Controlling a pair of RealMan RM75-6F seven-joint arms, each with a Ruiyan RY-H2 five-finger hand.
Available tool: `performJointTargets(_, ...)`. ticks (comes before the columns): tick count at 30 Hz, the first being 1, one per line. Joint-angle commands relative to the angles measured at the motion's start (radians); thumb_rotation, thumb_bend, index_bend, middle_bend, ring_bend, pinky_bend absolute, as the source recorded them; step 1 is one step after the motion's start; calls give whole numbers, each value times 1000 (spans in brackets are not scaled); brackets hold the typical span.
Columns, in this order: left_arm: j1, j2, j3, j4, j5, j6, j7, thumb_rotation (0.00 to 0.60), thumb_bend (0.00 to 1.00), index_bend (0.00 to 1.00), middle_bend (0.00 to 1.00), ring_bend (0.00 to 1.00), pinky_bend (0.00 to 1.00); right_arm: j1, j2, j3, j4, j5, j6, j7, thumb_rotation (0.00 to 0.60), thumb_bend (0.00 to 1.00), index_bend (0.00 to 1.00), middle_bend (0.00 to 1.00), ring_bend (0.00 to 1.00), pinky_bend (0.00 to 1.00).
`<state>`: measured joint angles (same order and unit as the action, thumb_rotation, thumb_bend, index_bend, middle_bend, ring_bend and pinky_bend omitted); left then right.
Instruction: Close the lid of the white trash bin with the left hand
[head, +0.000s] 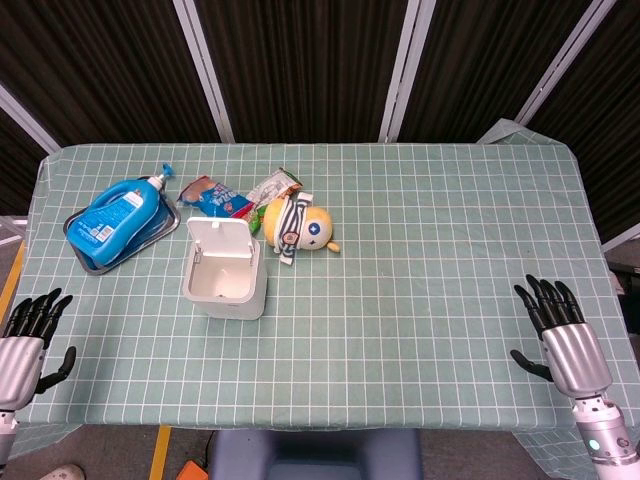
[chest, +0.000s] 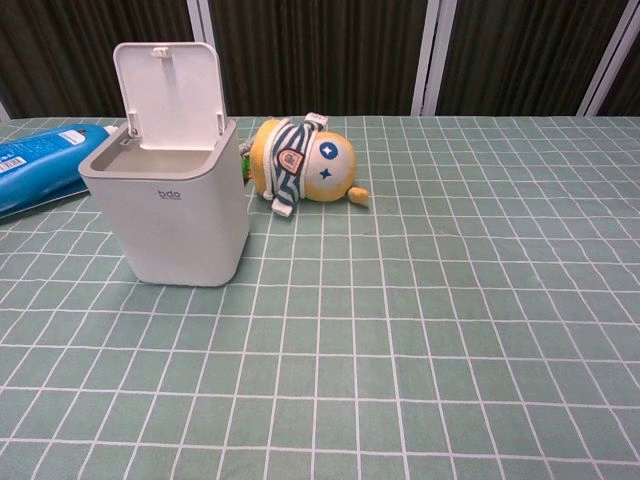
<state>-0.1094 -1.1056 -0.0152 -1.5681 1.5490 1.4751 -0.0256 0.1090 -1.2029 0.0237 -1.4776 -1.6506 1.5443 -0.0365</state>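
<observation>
The white trash bin (head: 226, 280) (chest: 170, 213) stands left of the table's middle. Its lid (head: 219, 240) (chest: 167, 94) is hinged at the back and stands upright, leaving the bin's mouth uncovered. My left hand (head: 28, 340) hovers at the table's near left edge, well left of the bin, fingers spread and holding nothing. My right hand (head: 560, 333) is at the near right edge, also spread and empty. Neither hand appears in the chest view.
A yellow plush toy (head: 296, 227) (chest: 301, 165) lies just behind and right of the bin. A blue bottle (head: 122, 211) (chest: 40, 163) lies on a grey tray (head: 95, 262) at the far left. Snack packets (head: 222, 198) lie behind the bin.
</observation>
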Motion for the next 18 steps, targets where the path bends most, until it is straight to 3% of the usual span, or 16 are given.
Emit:
performJointTargets(1,1,-8,-2,0,5,10,-4,600,483,29,0,0,0,-1,7,-3,-8,2,-4,0,600,241,0,0,0,0)
performJointTargets(3,-2,-25,-10,0,15,23,-38,600,475,21,0,0,2,-3,13,-6,-16,3,-6,0,600,243,0,0,0,0)
performJointTargets(5,-16,-46,-27,11,32,39,-108,600,468,14,10,0,82,-5,23,-10,-26,-2,-4,8,600,245,0,0,0,0)
performJointTargets(6,-28,-47,-37,10,40,39,-142,600,467,14,48,8,152,-6,27,-11,-28,-5,0,15,600,245,0,0,0,0)
performJointTargets(8,-67,-38,-84,-17,34,36,-223,600,476,18,224,117,393,-7,31,-10,-26,-6,5,26,600,245,0,0,0,0)
performJointTargets(10,-110,-7,-126,-68,10,-4,-288,600,514,55,670,536,835,-7,35,-9,-25,-3,3,33,600,245,0,0,0,0)
performJointTargets(11,-144,38,-143,-124,-18,-70,-329,600,527,81,830,709,942,-8,37,-8,-27,1,2,38,600,245,0,0,0,0)
performJointTargets(12,-171,83,-150,-175,-43,-136,-353,600,534,108,951,854,996,-8,39,-6,-28,2,3,39,600,245,0,0,0,0)
performJointTargets(13,-210,142,-164,-238,-76,-220,-371,600,535,132,999,943,1000,-9,41,-5,-28,1,6,36,600,245,0,0,0,0)
performJointTargets(18,-353,268,-257,-402,-253,-419,-248,600,532,157,1000,999,1000,-10,46,-9,-34,-7,8,27,600,244,0,0,0,0)
